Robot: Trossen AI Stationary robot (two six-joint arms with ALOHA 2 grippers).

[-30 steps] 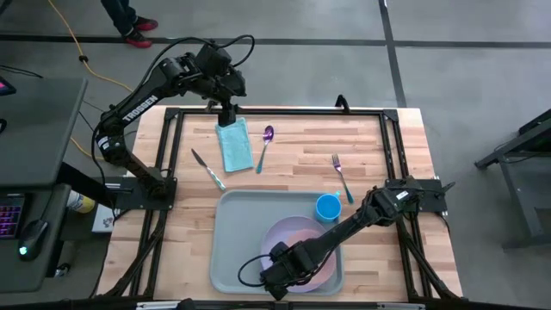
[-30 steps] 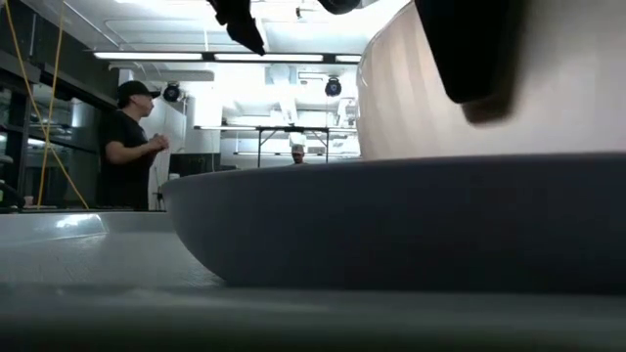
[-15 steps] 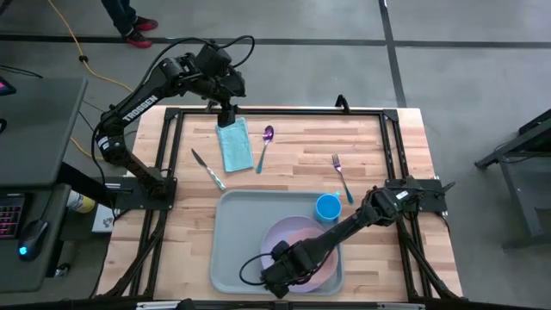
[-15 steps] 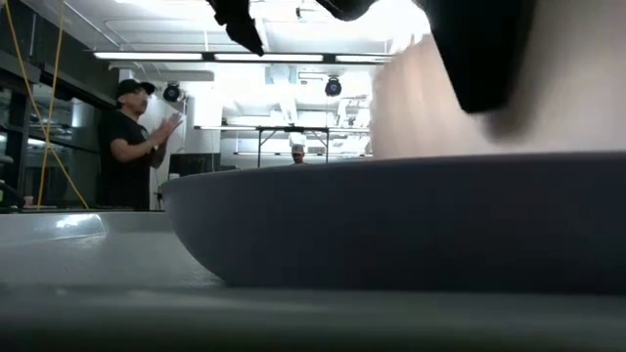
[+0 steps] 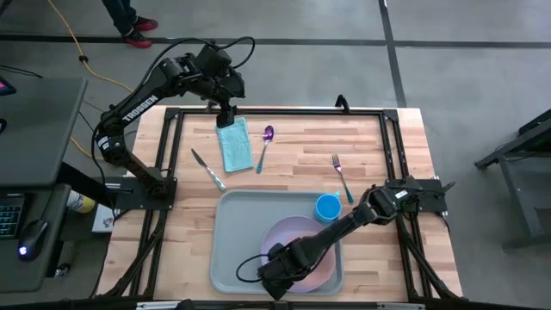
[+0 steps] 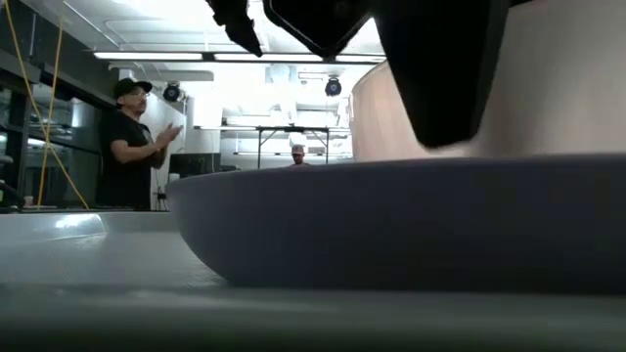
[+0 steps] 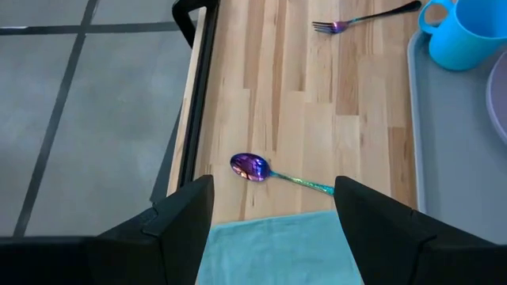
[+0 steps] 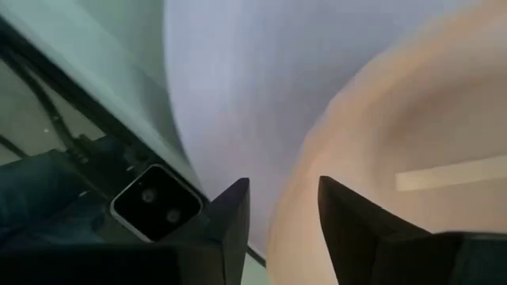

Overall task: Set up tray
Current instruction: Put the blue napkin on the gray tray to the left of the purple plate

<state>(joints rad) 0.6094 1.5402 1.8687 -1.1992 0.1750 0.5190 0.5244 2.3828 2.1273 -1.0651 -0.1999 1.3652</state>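
Left gripper [image 5: 228, 114] hangs over the far end of one teal napkin [image 5: 233, 145], its fingers spread wide and touching nothing. Beside the napkin lie one knife [image 5: 207, 168], one spoon [image 5: 264, 146] and, further right, one fork [image 5: 341, 176] on bare wood. One tray [image 5: 237, 241] sits at the table's near edge, carrying one blue cup [image 5: 327, 207] and one plate [image 5: 297, 239]. Right gripper [image 5: 277, 274] is low over the plate's near rim, fingers a little apart, gripping nothing that I can see.
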